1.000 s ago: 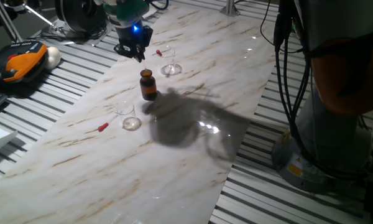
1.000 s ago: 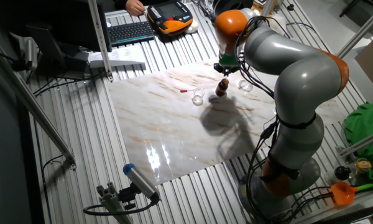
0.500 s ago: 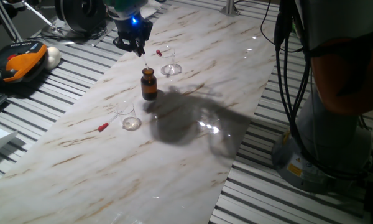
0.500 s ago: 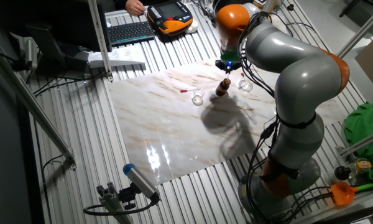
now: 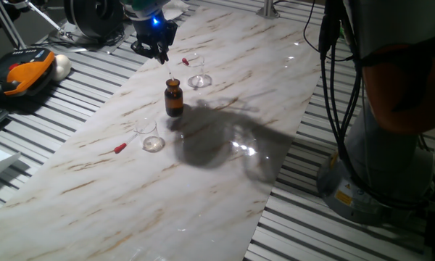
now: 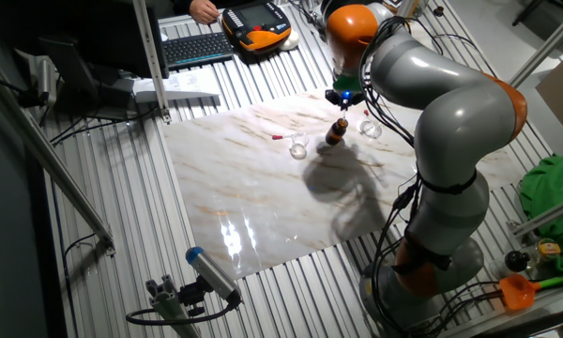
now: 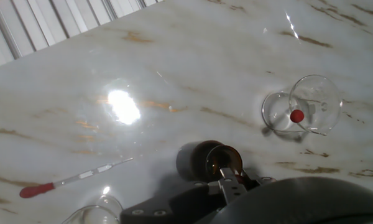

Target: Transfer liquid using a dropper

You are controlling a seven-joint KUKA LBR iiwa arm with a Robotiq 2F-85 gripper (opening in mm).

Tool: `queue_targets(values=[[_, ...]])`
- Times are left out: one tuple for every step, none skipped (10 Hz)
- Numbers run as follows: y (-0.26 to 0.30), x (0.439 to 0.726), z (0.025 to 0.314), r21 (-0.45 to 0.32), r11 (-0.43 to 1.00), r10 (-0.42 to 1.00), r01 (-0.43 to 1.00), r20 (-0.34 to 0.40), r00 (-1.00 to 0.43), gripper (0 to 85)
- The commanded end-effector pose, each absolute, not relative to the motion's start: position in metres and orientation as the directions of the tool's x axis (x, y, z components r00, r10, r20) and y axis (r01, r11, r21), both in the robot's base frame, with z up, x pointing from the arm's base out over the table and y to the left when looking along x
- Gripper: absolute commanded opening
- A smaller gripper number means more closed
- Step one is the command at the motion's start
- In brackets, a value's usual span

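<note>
Brown glass bottle (image 5: 174,99) stands upright, uncapped, beneath the gripper (image 5: 162,56) pinching a dropper (image 5: 170,72).

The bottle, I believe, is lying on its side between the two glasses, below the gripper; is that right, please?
Not quite: the bottle stands upright, as the fixed view from the table's side shows. It does sit between the near glass and the far glass, below the gripper.

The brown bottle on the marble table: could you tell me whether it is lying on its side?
No, the brown bottle stands upright on the marble table, its neck pointing up.
</note>
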State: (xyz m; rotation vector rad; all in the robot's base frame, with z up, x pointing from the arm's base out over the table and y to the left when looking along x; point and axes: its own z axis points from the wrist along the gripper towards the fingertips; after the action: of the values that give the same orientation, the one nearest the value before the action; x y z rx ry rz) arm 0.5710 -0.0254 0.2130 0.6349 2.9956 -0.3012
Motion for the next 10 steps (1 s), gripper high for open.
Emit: queue_targets(values=[[-0.0257,0.5718,0.2132,-0.178,0.897,0.393,0.405,-0.101,-0.914,17.0],[-0.0262,0.5725,0.2137,-0.177,0.898,0.391,0.404,-0.100,-0.915,17.0],[-0.0262,0.5725,0.2138,-0.176,0.898,0.391,0.402,-0.098,-0.915,17.0],[-0.0260,0.5722,0.2138,-0.176,0.899,0.391,0.402,-0.096,-0.915,17.0],[-0.0260,0.5722,0.2138,-0.174,0.899,0.390,0.401,-0.095,-0.916,17.0],[-0.0260,0.5722,0.2138,-0.178,0.899,0.389,0.401,-0.099,-0.916,17.0],[-0.0260,0.5722,0.2138,-0.172,0.897,0.395,0.406,-0.096,-0.913,17.0],[-0.0260,0.5722,0.2138,-0.168,0.896,0.401,0.411,-0.091,-0.912,17.0],[-0.0260,0.5722,0.2138,-0.159,0.894,0.411,0.419,-0.082,-0.908,17.0],[-0.0260,0.5722,0.2138,-0.148,0.893,0.418,0.426,-0.084,-0.905,17.0]])
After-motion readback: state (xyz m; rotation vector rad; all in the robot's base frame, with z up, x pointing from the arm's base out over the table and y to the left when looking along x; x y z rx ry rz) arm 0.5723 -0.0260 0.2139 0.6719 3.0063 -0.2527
